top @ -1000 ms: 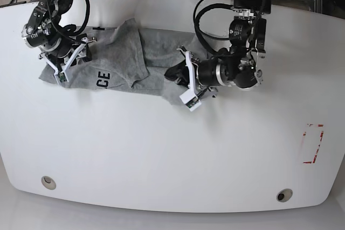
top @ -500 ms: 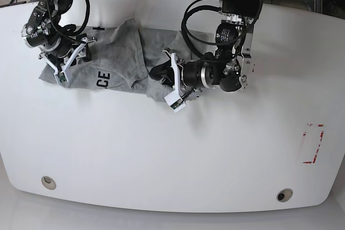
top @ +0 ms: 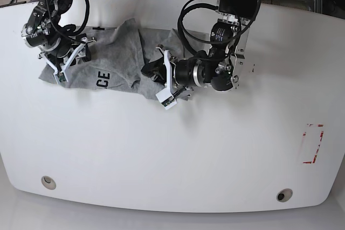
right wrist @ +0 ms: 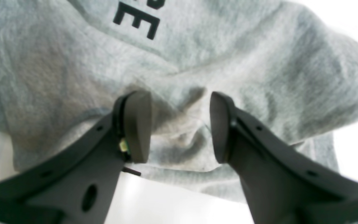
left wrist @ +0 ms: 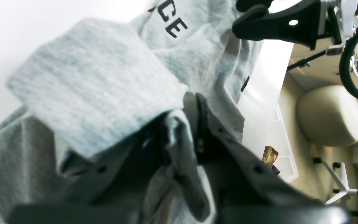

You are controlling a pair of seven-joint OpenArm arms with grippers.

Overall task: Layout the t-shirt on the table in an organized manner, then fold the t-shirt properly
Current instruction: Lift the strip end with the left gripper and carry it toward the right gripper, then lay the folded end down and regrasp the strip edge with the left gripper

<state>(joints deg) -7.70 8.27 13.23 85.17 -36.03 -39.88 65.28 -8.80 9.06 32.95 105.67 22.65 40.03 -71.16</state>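
— Where does the heather-grey short-sleeved cotton t-shirt (top: 116, 60) lie?

— Crumpled near the far left part of the large white smooth table (top: 178, 154), bunched into folds, not spread flat.

— Any print showing?

— Black block letters "CE" face up near its front edge. One flap is doubled over its middle, and its right end is gathered into a thick fold.

— And the table?

— Two round grommet holes near the front edge, a red tape rectangle at the right.
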